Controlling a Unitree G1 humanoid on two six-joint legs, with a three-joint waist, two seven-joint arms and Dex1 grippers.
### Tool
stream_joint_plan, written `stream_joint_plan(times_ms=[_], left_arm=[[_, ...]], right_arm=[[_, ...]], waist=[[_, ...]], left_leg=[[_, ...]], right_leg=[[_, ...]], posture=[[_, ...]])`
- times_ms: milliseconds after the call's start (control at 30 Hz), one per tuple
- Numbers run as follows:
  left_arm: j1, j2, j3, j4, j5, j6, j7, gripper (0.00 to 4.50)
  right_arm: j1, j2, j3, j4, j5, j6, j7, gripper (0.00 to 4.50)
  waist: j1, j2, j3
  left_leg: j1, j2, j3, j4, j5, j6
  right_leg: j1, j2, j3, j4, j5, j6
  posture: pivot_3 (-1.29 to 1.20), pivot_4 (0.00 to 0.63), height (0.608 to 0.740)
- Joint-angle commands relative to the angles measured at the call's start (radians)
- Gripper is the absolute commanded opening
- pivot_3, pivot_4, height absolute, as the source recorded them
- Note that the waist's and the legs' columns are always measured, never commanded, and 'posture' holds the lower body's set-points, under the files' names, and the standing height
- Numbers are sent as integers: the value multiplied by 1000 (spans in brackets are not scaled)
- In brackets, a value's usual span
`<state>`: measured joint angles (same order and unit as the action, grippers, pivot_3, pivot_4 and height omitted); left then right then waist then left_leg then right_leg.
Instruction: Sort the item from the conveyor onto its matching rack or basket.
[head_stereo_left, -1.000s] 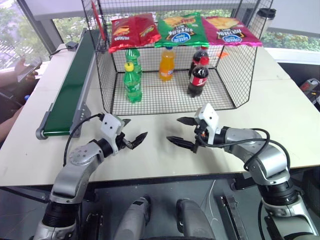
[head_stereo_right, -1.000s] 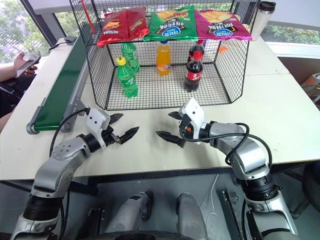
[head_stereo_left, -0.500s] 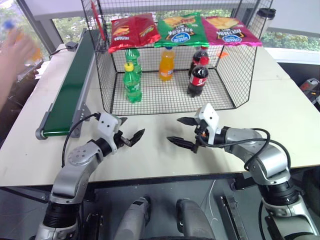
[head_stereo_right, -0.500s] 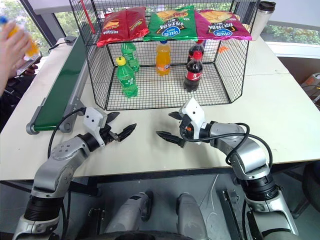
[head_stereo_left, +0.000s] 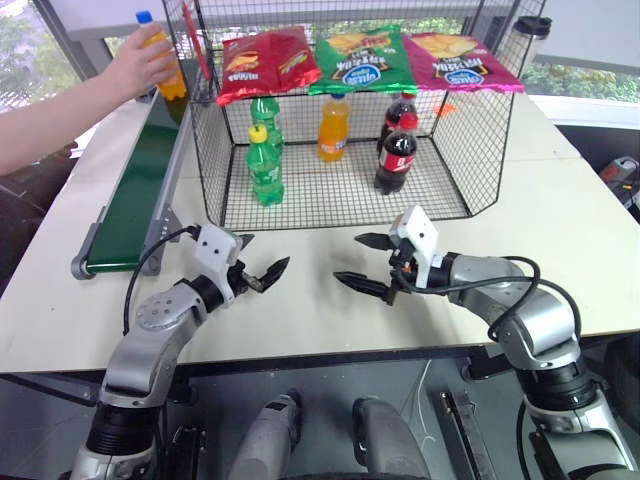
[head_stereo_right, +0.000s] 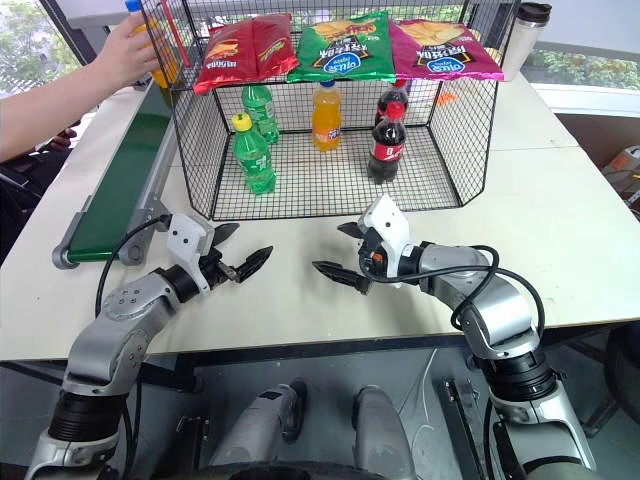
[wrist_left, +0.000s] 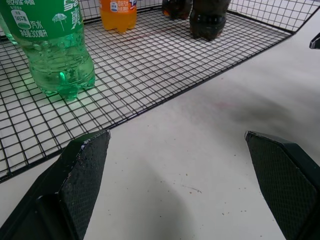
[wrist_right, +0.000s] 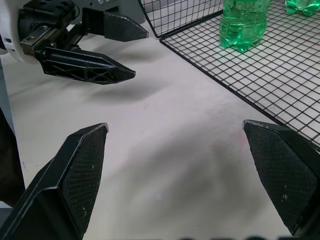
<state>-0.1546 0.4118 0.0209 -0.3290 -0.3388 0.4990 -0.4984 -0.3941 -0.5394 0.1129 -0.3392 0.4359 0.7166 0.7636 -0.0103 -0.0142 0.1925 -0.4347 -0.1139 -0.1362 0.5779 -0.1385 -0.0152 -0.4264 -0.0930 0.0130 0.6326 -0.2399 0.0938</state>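
The item, a small orange soda bottle (head_stereo_left: 160, 55) with a blue cap, is held by a person's hand (head_stereo_left: 135, 62) over the far end of the conveyor (head_stereo_left: 140, 180); whether it touches the green belt I cannot tell. The black wire-mesh basket (head_stereo_left: 455, 130) stands open-fronted on the table behind my grippers. My left gripper (head_stereo_left: 268, 253) hovers open and empty over the table in front of the basket's left corner. My right gripper (head_stereo_left: 347, 259) faces it, also open and empty. In the left wrist view both fingers (wrist_left: 80, 170) frame bare table before the mesh floor.
Inside the basket stand two green bottles (head_stereo_left: 265, 165), an orange bottle (head_stereo_left: 333, 128) and two cola bottles (head_stereo_left: 396, 155). Three chip bags (head_stereo_left: 360, 58) lie on its top shelf. A steel tumbler (head_stereo_left: 528, 40) stands at the back right. The person's arm reaches in from the left.
The person's hand has carried the orange bottle from the far left edge to above the conveyor's far end. Both grippers have stayed in place, open.
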Motion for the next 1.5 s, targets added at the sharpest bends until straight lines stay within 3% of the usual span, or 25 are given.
stream_joint_plan(times_ms=[33,267,633,1167,1500], left_arm=[[-6,8,16,-42,-9,-3,-2,4500],[14,32,59,-120,-44,39,9,4500],[56,58,229,-212,-85,85,94,4500],[-8,131,530,-10,-154,71,158,4500],[-6,117,528,66,-160,71,195,4500]], right_arm=[[-17,0,-10,-30,17,0,3,4460],[-26,-9,-13,-47,34,5,28,4460],[-44,-31,-6,-61,71,-2,93,4460],[-97,-10,26,-30,41,-48,92,4460],[-130,0,9,-32,55,-37,75,4460]], waist=[[0,0,0],[0,0,0],[0,0,0],[0,0,0],[0,-1,0]], left_leg=[[0,0,0,0,0,0],[0,0,0,0,0,0],[0,0,0,0,0,0],[0,0,0,0,0,0],[0,0,0,0,0,0]], right_leg=[[0,0,0,0,0,0],[0,0,0,0,0,0],[0,0,0,0,0,0],[0,0,0,-1,0,0],[0,0,0,-1,0,0]], posture=[[0,150,739],[0,150,739],[0,150,739],[0,150,739],[0,150,739]])
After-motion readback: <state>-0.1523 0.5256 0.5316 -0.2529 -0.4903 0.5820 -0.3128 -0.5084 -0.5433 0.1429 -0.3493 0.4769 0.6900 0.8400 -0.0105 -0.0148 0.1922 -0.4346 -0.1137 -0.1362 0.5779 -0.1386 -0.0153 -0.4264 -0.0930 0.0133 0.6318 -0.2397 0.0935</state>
